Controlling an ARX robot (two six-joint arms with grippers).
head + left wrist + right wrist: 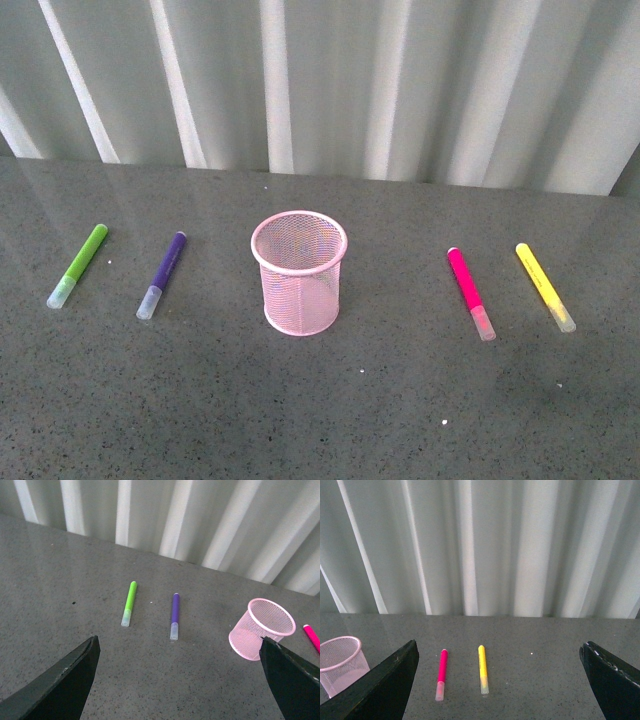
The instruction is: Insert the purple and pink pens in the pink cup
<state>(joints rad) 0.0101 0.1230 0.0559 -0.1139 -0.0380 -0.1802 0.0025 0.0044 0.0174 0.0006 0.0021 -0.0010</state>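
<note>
The pink cup (299, 272) stands upright and empty in the middle of the grey table. The purple pen (163, 274) lies to its left, cap toward me. The pink pen (470, 292) lies to its right, cap toward me. Neither arm shows in the front view. My left gripper (177, 680) is open and empty above the table, with the purple pen (174, 615) and the cup (261, 628) beyond it. My right gripper (499, 680) is open and empty, with the pink pen (441, 674) ahead of it and the cup (341, 664) at the edge.
A lime-green marker (78, 264) lies left of the purple pen, also in the left wrist view (129, 603). A yellow marker (544, 286) lies right of the pink pen, also in the right wrist view (482, 675). A pale pleated curtain (320, 80) backs the table.
</note>
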